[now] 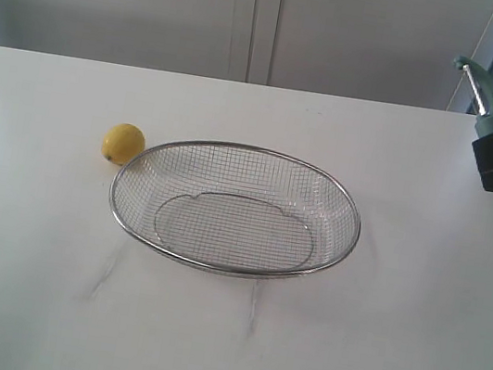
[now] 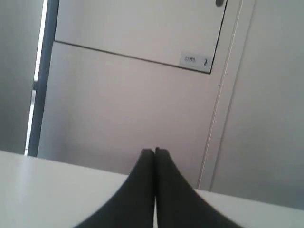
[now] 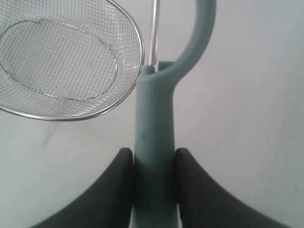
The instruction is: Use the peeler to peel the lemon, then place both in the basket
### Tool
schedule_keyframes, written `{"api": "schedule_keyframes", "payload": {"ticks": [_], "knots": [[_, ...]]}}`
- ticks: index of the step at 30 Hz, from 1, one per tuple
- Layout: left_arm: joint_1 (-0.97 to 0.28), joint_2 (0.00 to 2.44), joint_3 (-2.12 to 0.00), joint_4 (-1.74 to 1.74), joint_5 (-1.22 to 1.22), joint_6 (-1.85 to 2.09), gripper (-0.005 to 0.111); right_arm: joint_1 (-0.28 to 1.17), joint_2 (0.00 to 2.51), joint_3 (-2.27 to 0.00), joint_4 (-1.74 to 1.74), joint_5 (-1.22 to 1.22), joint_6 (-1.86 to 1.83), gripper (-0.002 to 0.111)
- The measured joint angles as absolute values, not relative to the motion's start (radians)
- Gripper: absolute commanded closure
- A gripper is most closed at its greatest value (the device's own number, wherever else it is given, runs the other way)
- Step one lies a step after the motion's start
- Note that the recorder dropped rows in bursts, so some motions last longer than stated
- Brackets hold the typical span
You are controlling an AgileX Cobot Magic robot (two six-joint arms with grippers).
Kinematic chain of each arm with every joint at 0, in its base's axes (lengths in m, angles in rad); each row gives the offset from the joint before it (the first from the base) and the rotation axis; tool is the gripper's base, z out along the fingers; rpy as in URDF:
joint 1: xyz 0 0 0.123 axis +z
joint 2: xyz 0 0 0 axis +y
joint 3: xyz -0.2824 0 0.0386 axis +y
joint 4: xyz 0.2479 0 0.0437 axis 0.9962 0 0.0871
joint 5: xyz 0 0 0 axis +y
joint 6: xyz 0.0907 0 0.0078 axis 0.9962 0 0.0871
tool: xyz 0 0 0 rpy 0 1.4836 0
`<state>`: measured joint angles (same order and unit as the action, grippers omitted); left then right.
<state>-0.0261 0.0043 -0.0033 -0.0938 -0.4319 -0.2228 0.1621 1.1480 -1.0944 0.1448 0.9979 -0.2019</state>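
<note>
**A:** What's on my left?

**B:** Your left gripper (image 2: 155,152) is pressed shut on nothing and aimed at the wall, so it's free for the fruit. The lemon (image 1: 124,143) sits unpeeled on the table (image 1: 388,358), just beside the far left rim of the basket (image 1: 243,146).

**A:** And the right?

**B:** Your right gripper (image 3: 153,156) clamps the peeler (image 3: 154,123) by its teal handle, raised to the right of the basket. The blade head points away from the claw, probably to leave it clear for the lemon's skin.
</note>
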Motion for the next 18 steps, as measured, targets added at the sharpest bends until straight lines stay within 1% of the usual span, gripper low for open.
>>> {"api": "schedule_keyframes", "payload": {"ticks": [9,18], "knots": [[-0.026,0.003,-0.003,-0.096,-0.630,-0.255,0.107,0.162,1.148,-1.094,0.145,0.998,-0.202,0.108],[-0.026,0.013,-0.041,-0.101,-0.638,-0.227,0.107,0.162,1.148,-1.094,0.145,0.998,-0.202,0.108]]}}
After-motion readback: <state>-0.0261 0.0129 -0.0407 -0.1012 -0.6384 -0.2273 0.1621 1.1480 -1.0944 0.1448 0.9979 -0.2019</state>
